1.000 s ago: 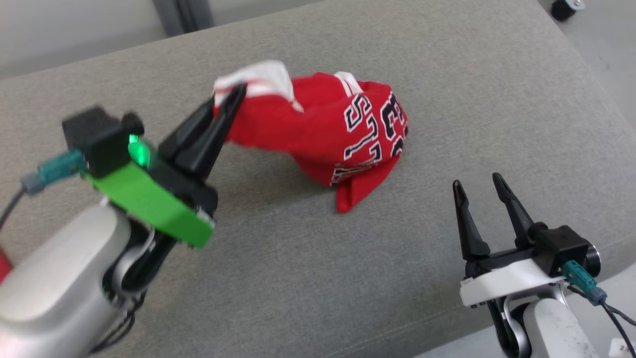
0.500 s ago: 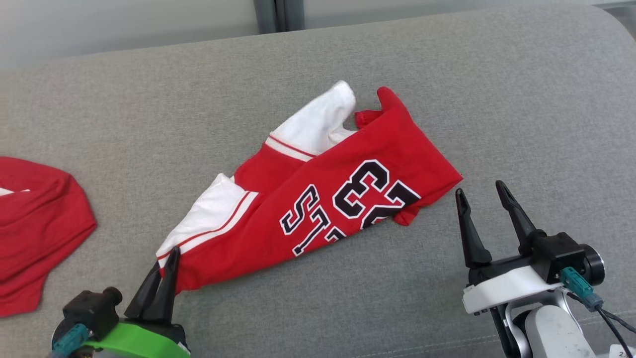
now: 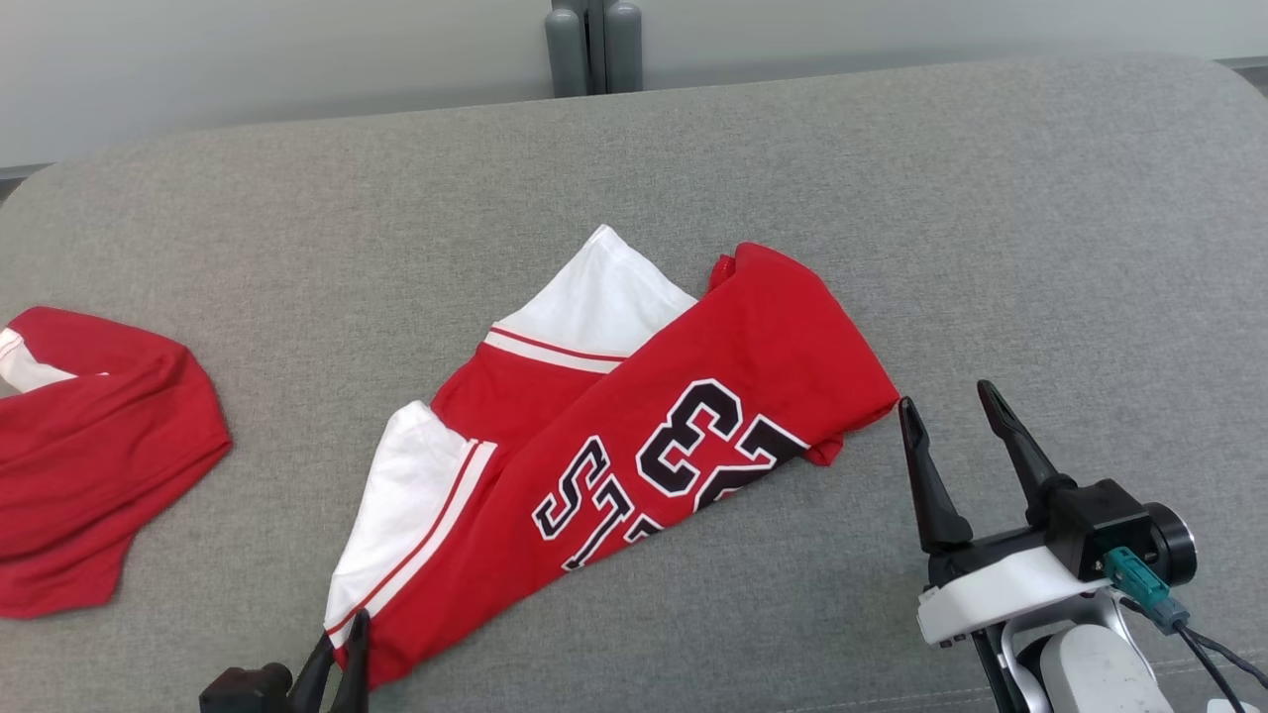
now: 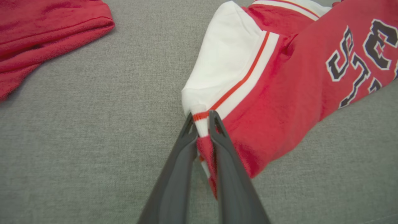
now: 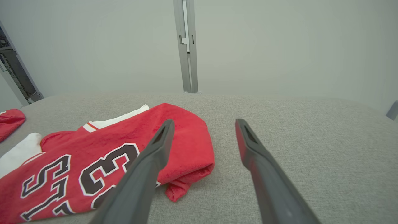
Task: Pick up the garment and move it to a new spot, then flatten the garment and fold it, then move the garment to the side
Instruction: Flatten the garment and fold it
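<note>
The garment (image 3: 693, 416) is a red jersey with white sleeves and black-and-white lettering, lying stretched diagonally across the grey cushion (image 3: 892, 198). My left gripper (image 3: 342, 634) sits at the garment's near-left corner. In the left wrist view the left gripper (image 4: 201, 116) is shut on the white and red hem of the garment (image 4: 279, 93), with cloth bunched between its fingers. My right gripper (image 3: 946, 396) stands open just right of the garment's right end, holding nothing. The right wrist view has the right gripper (image 5: 204, 121) spread wide beside the folded edge of the garment (image 5: 93, 155).
A second red garment (image 3: 99, 456) lies crumpled at the cushion's left edge, apart from the jersey. A grey post (image 3: 594, 45) rises behind the cushion against a pale wall. Bare grey cushion extends to the right and behind the jersey.
The head camera has shifted. The garment, hanging bunched from my left gripper a second ago, now lies stretched out on the cushion, and the left gripper has drawn its corner toward the near edge.
</note>
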